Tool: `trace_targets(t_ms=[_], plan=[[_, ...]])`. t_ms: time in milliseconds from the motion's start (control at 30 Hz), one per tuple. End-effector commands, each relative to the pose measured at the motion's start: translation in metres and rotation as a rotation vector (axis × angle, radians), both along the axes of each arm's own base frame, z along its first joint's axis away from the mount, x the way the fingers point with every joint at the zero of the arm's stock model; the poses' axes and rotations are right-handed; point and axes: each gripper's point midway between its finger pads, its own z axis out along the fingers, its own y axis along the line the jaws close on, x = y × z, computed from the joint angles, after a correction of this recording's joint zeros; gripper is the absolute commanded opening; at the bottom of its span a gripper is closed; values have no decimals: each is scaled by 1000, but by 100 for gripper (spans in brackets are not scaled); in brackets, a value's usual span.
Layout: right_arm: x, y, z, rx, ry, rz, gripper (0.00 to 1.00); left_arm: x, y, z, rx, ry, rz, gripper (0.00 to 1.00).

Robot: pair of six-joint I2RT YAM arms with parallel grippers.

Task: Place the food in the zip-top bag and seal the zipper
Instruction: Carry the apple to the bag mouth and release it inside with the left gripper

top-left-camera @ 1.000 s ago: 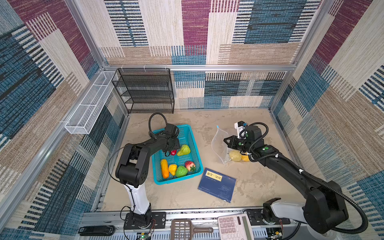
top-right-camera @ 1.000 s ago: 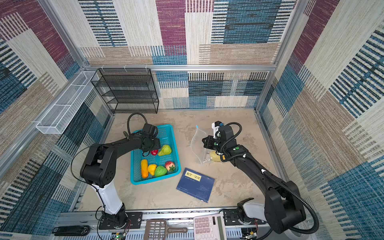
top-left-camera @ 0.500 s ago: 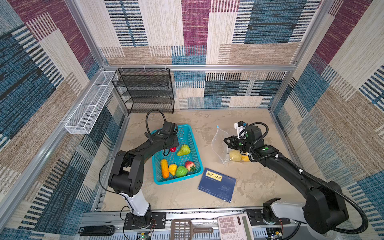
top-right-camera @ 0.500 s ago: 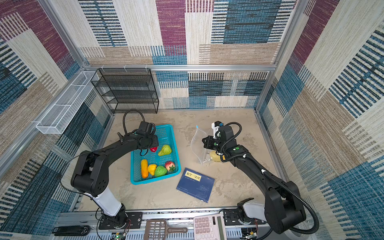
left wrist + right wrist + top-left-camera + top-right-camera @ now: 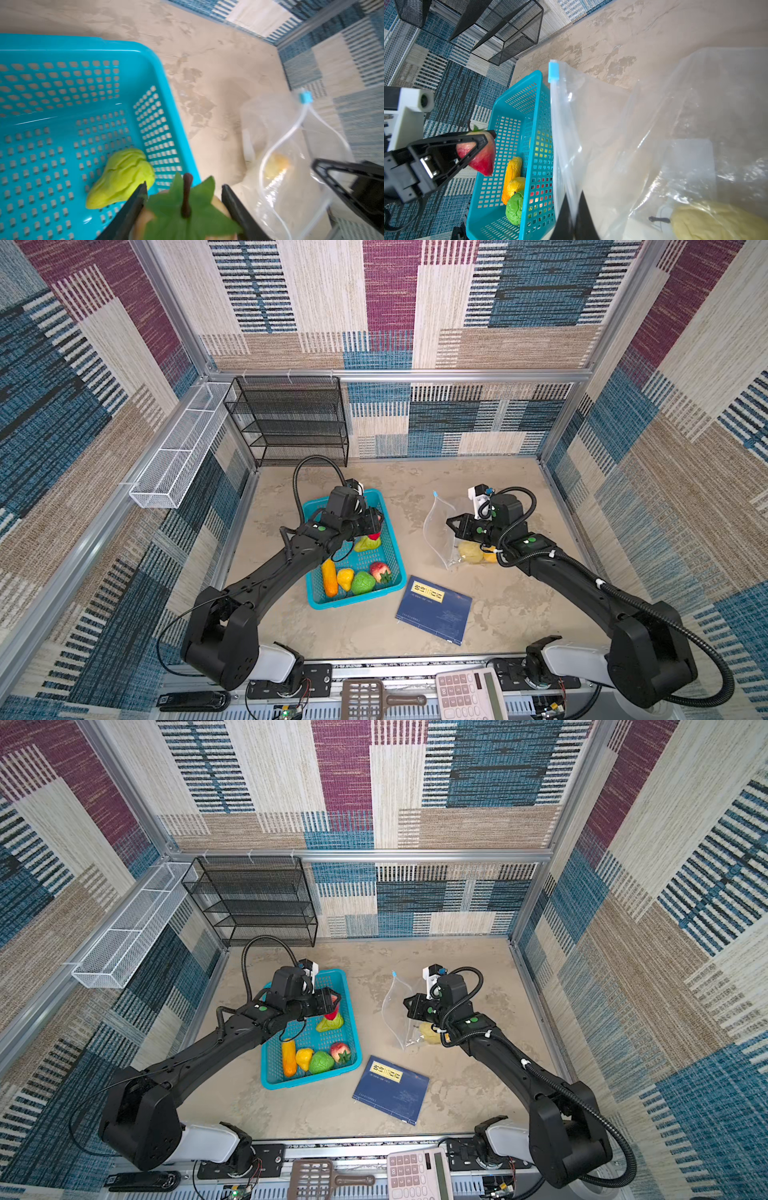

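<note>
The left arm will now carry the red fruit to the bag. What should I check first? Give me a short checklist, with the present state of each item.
1. Left gripper grips the red fruit: ok, one jaw on each side.
2. Right gripper holds the bag by its rim: ok, shut on it.
3. Bag mouth open: ok, the zipper strips stand apart in the left wrist view.
4. Mouth wide enough for the fruit: cannot tell.
5. Slider parked at the end of the zipper: ok.
6. Fruit lifted out of the basket: ok, it hangs above the basket's contents.
</note>
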Motion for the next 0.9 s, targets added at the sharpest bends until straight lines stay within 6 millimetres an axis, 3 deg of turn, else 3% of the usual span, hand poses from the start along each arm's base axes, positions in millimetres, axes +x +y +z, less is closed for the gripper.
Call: trace_targets(t_ms=[0, 200, 433, 667, 867], plan=[[4, 3, 9, 33, -33, -1, 0, -5, -33, 22, -121, -44, -42, 50], [3, 2, 15, 36, -46, -3, 0, -16, -86, 26, -191, -48, -130, 49], [-4, 7, 21, 83, -47, 21, 0, -16, -126, 27, -213, -68, -187, 48], [-9, 8, 35, 118, -74, 32, 0, -6, -146, 5, -180, -67, -155, 48], [-12, 13, 31, 133, -53, 62, 0, -2, -154, -21, -128, -48, -140, 48]])
